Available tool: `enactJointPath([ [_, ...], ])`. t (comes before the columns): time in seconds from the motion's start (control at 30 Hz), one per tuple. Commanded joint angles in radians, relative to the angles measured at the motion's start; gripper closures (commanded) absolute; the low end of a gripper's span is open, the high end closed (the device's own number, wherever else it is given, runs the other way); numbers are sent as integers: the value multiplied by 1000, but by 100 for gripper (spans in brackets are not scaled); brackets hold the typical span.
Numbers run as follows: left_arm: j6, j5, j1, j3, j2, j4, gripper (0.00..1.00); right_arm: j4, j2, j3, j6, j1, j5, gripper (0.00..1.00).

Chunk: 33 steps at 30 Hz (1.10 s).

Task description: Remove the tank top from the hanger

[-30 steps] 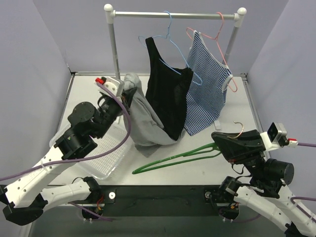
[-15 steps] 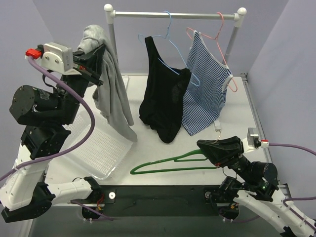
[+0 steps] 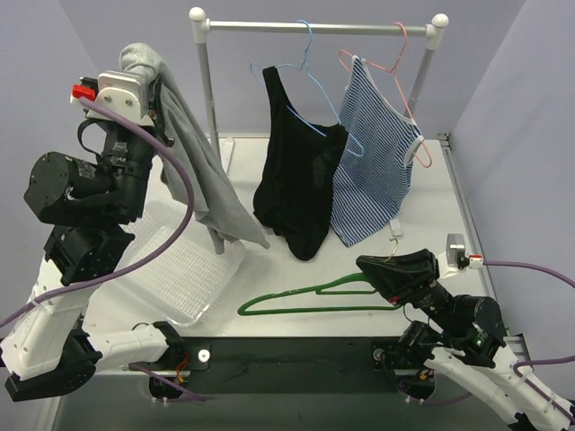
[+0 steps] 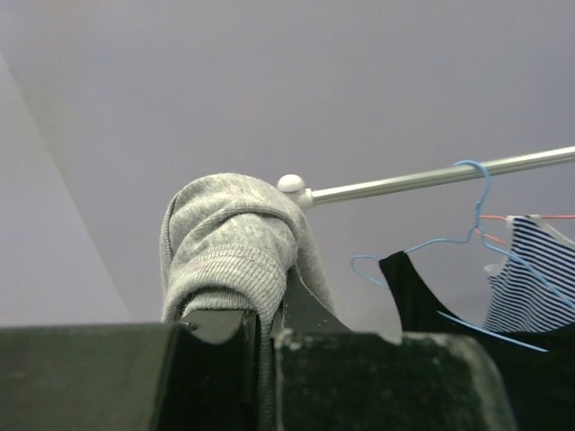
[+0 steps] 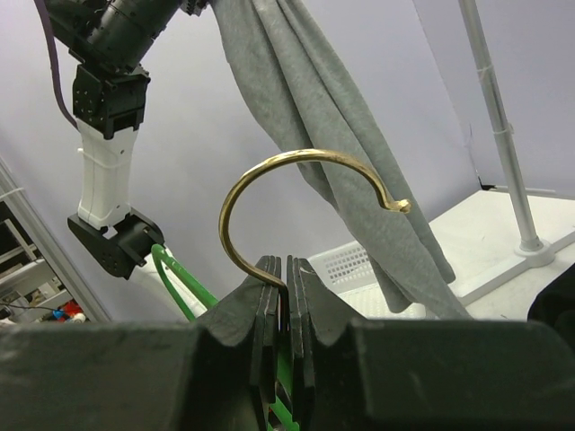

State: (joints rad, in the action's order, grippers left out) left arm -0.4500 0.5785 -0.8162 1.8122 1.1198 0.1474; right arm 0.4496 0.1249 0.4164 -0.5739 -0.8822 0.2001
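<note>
Because the left fingers (image 4: 310, 314) are clamped on a bunched fold of the grey tank top (image 3: 193, 171) and lifted high, the garment hangs free over the clear basket (image 3: 180, 269), well apart from the green hanger (image 3: 305, 296). That hanger hangs bare above the tabletop (image 3: 431, 197), with the right fingers (image 5: 310, 305) pinching its gold hook (image 5: 305, 153), probably to hold it ready for the garment.

ribbed matt cloth tank top (image 4: 234, 242), shiny metal hanger hook (image 5: 310, 153).
</note>
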Motion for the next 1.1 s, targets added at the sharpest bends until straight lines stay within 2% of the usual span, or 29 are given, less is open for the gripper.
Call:
enactJointPath([
  [0.0,-156,142,2,10,-28,-132,100,70,-11,-1,-1,5,-19,100],
  [0.13,-285,225,5,-4,-20,-175,100,74,-13,-7,-4,5,-22,100],
  [0.33,-268,205,78,-89,-34,-187,100,81,-10,-14,-11,5,-30,100],
  [0.4,-215,201,146,-97,-26,-146,100,80,-11,-14,-11,5,-30,100],
  [0.43,-184,183,172,-100,-23,-56,100,78,-13,-14,-12,5,-31,100],
  [0.47,-111,167,239,-106,-25,-25,100,78,-18,-14,-12,5,-33,100],
  [0.53,-40,124,305,-149,-37,47,100,70,-22,-14,-9,5,-34,100],
  [0.77,146,60,653,-349,-92,119,100,44,-50,-19,0,5,-53,100],
  [0.9,154,41,759,-436,-155,95,100,41,-48,-21,8,5,-54,100],
  [0.97,139,55,767,-458,-169,89,100,43,-48,-19,8,5,-54,100],
  [1.07,212,-31,767,-499,-204,126,100,55,-42,-28,9,5,-56,100],
])
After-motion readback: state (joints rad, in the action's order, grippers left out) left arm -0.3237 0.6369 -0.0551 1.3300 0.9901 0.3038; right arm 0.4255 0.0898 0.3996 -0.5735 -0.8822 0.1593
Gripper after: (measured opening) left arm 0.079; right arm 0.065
